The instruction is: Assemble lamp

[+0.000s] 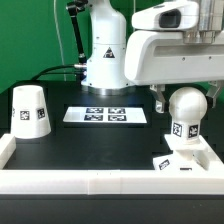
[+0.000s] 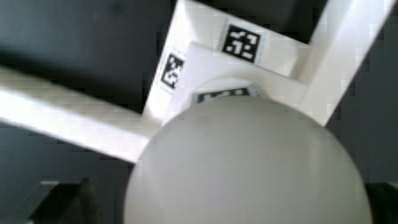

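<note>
The round white bulb (image 1: 186, 104) stands upright, its tagged neck in the small square base (image 1: 178, 161), at the exterior view's right near the front wall. In the wrist view the bulb (image 2: 231, 160) fills the lower half, with the tagged base (image 2: 240, 45) beyond it. My gripper (image 1: 183, 100) is lowered around the bulb's globe. One dark finger (image 1: 158, 97) hangs on each side of the bulb with a gap showing. The jaws look open. The tapered shade (image 1: 30, 110) stands alone at the exterior view's left.
The marker board (image 1: 107, 116) lies flat in the middle of the black table. A white raised wall (image 1: 100, 183) runs along the front and up the right side, also in the wrist view (image 2: 71, 105). The robot's white pedestal (image 1: 105, 60) stands at the back.
</note>
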You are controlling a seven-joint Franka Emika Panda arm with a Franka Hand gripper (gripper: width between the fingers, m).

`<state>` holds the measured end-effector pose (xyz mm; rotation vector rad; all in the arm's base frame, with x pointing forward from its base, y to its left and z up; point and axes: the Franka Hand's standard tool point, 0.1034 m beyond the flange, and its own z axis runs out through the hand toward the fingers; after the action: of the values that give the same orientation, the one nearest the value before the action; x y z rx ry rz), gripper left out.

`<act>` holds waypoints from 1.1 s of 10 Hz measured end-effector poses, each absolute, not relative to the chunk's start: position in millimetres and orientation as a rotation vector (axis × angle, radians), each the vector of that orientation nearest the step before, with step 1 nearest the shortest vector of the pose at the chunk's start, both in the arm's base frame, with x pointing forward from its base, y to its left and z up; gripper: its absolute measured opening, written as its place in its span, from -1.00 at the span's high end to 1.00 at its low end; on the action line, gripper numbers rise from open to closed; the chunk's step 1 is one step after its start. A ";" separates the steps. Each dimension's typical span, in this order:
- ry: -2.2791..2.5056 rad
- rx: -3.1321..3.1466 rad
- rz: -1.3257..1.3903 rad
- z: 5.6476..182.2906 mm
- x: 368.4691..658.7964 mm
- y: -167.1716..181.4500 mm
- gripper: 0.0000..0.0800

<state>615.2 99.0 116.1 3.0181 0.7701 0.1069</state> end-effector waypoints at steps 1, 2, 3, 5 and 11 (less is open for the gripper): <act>0.926 2.968 0.102 116.0 615.2 98.8 -0.75; 1.133 2.889 0.092 117.0 615.9 99.9 -0.75; 1.240 2.838 0.086 118.0 616.9 99.9 -0.75; 1.437 2.736 0.078 118.6 617.6 98.2 -0.75; 1.889 2.395 0.044 116.6 619.2 91.3 -0.75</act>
<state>619.2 91.3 116.6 2.3950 1.8890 0.0437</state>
